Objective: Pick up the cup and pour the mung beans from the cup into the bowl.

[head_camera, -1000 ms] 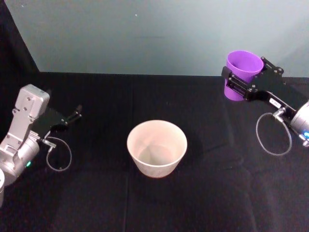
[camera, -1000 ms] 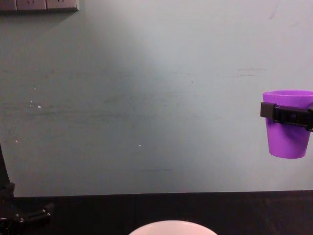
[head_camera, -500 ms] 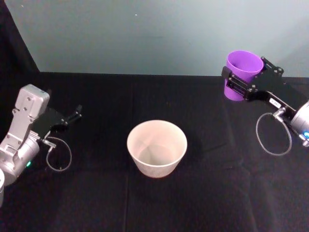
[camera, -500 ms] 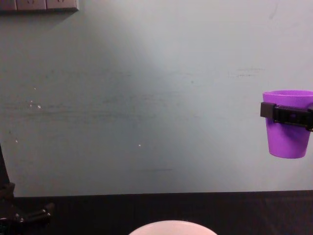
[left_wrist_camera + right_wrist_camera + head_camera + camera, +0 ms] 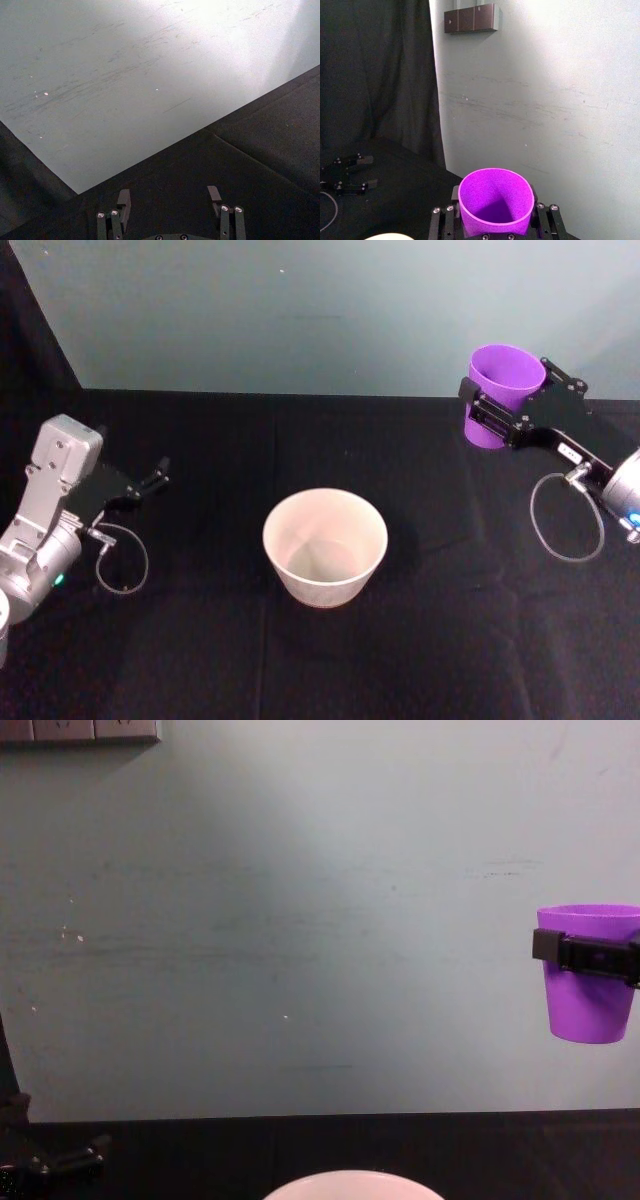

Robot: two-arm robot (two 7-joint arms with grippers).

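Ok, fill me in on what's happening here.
The right gripper is shut on the purple cup and holds it upright in the air, off to the right of the bowl. The bowl sits in the middle of the black table. Nothing shows inside it, so pouring has not begun. The left gripper is parked open, low at the table's left side.

Silver arms [image 5: 45, 510], black tools [image 5: 158, 474], looped cables [image 5: 565, 520]
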